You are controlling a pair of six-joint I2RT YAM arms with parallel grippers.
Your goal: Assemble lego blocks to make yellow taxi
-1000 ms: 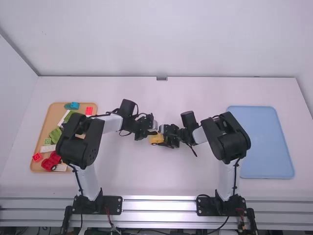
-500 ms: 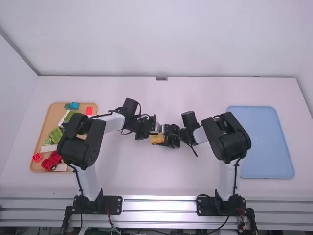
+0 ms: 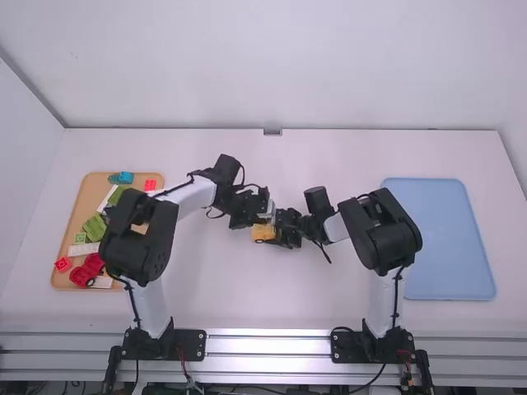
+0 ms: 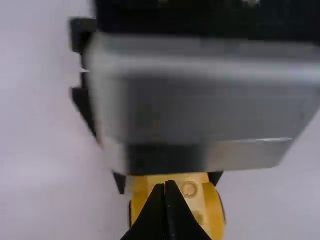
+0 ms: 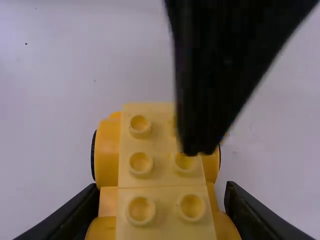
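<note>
Between the fingers of the right gripper (image 5: 161, 187) sits the yellow studded car (image 5: 161, 172), clasped by its sides; at its studs, the left gripper (image 4: 167, 184) has fingers together, empty. Body bricks look joined; any roof sign remains.

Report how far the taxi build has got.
Looks done: the yellow car's body, its studded blocks sitting snugly together. In progress: the right hand grips it; the closed left hand is over it. Probably left: covering the bare studs, then perhaps moving it to the blue tray.
</note>
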